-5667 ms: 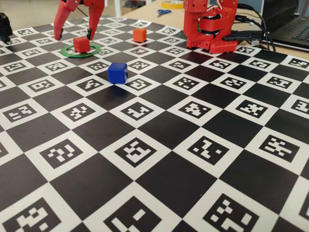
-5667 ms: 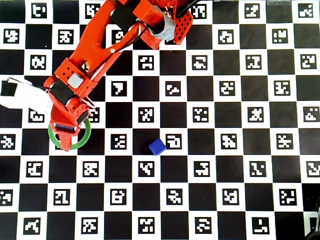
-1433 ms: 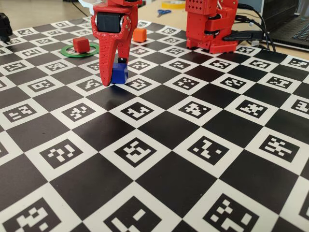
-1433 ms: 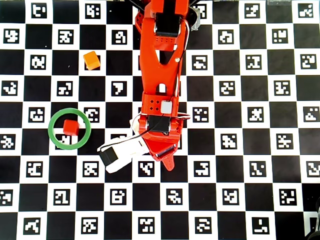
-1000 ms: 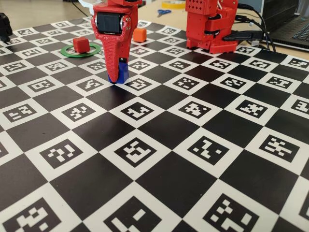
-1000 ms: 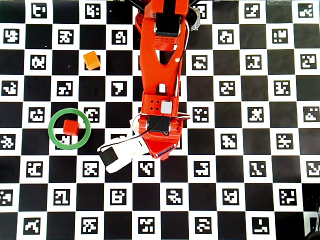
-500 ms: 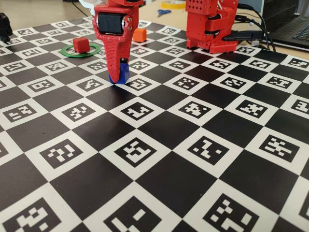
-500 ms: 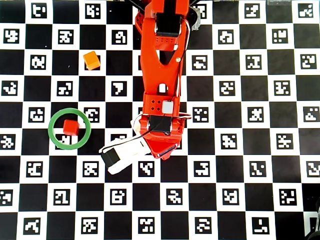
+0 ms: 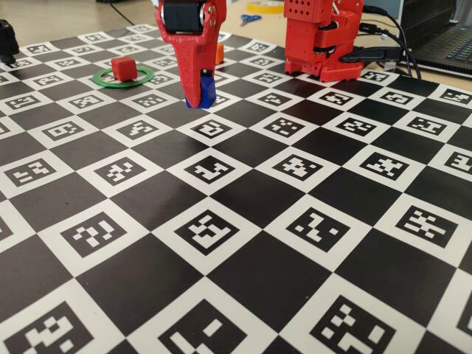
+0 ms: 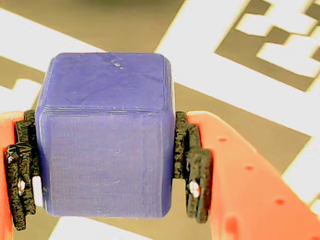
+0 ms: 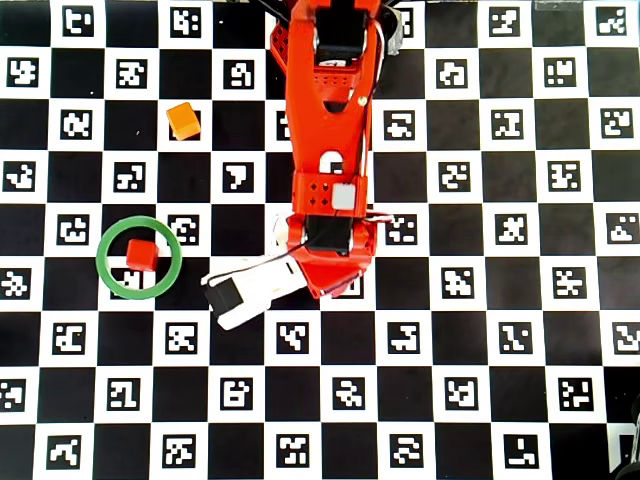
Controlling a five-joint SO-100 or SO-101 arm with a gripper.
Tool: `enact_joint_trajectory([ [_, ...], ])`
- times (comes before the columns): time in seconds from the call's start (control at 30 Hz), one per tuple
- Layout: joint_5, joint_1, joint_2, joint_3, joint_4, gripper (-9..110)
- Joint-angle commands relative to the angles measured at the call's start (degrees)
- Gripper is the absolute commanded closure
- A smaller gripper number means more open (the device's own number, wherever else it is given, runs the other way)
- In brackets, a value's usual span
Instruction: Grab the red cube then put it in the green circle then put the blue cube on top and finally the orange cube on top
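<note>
Midway through stacking, the gripper point(image 9: 198, 99) clamped the blue cube point(image 10: 105, 135) above the board (second step); next it needed carrying onto the red cube point(image 11: 141, 255) inside the green circle point(image 11: 104, 278).

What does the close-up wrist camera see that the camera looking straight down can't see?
Only the wrist view shows the small deep-blue cube squeezed between the tool's black padded fingers, lifted off the board. Only the overhead view shows the small red cube inside the thin flat green ring, and the small bright orange cube sitting apart; there the arm hides the blue cube. Both show the red tool and the black-and-white checkered board.
</note>
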Motion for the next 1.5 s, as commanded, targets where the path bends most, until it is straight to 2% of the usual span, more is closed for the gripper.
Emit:
enact_joint_trajectory([
  [0.0,0.26,3.43,7.91,-6.24,4.04,92],
  [0.4,-3.78,17.58,8.96,-16.61,13.80,92],
  [0.97,-1.32,33.05,-2.55,-32.43,19.42,93],
  [1.47,1.76,40.17,-12.30,-35.60,9.76,93],
])
